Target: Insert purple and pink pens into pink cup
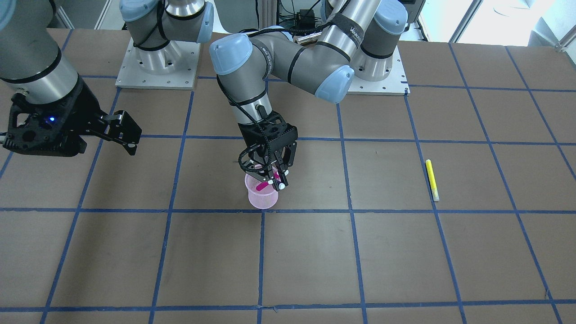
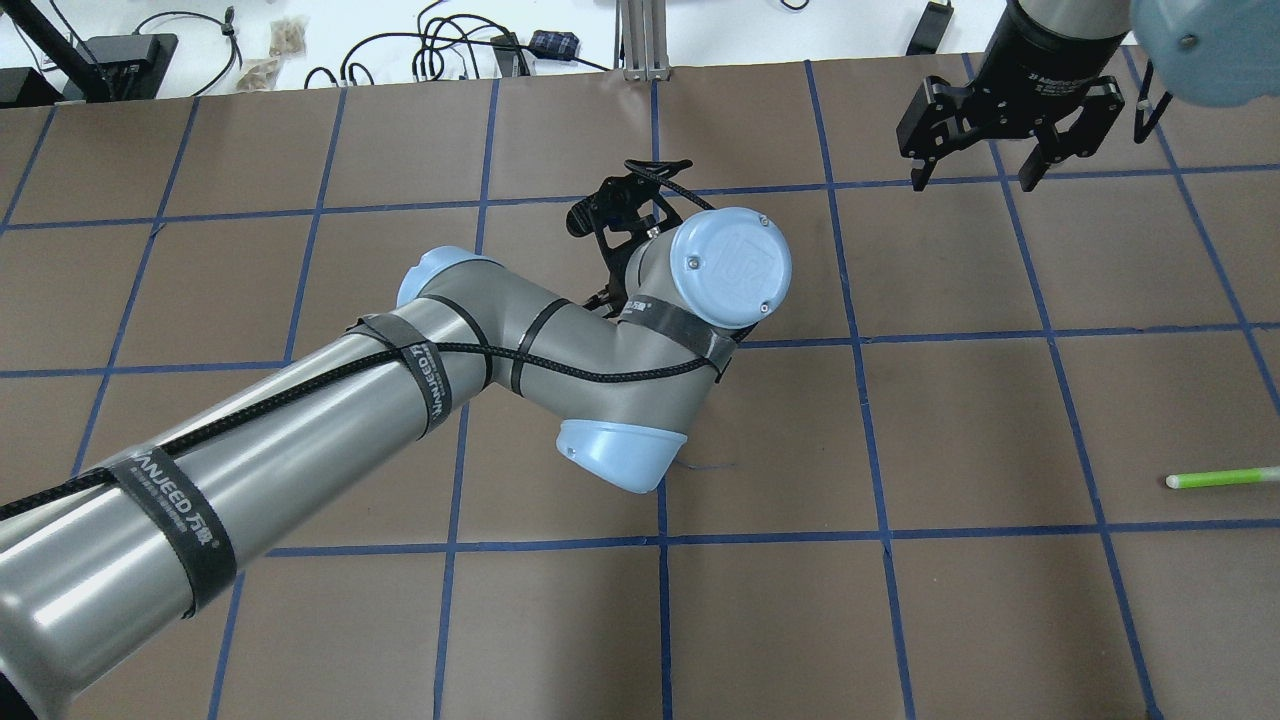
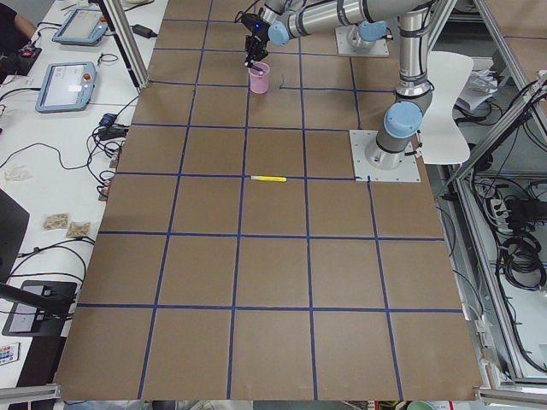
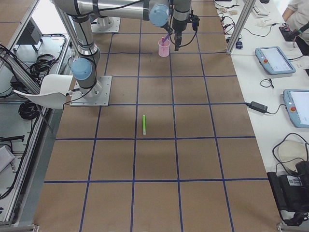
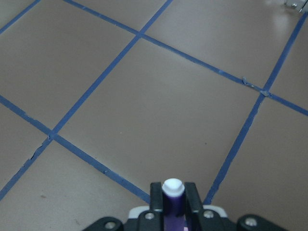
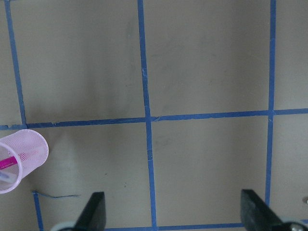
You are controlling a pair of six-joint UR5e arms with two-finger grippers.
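Closest to the left wrist camera sits the purple pen with a white end cap (image 5: 173, 191), pinched between the 2 black fingers (image 5: 156, 197) of the left gripper (image 1: 276, 183), jaws narrow around it. Seen from across the table, that gripper hangs at the mouth of the pink mesh cup (image 1: 262, 199), upright near the middle of the brown table with a blue tape grid (image 1: 405, 261). From the table's right end the purple pen slants toward the cup's mouth; whether its tip is inside cannot be told. Leaning inside the cup is the pink pen (image 1: 262, 183). The right gripper (image 2: 972, 178) hangs raised, well apart from the cup on its right, jaws spread wide and holding nothing; its fingertips (image 6: 95, 211) show at the bottom of its wrist view, the cup at the left edge. On the left arm's grey tube (image 2: 300, 440) a black strap (image 2: 183, 503) reads "VANJEED" followed by 2 Chinese characters. The pale blue joint cap (image 2: 733, 262) carries a "UR" mark. White print on the right arm's wrist (image 2: 1060, 80) is too small to read. A yellow pen (image 1: 432, 180) lies flat well to the cup's left, and a bright green pen with a white tip (image 2: 1220, 478) lies flat at the overhead view's right edge
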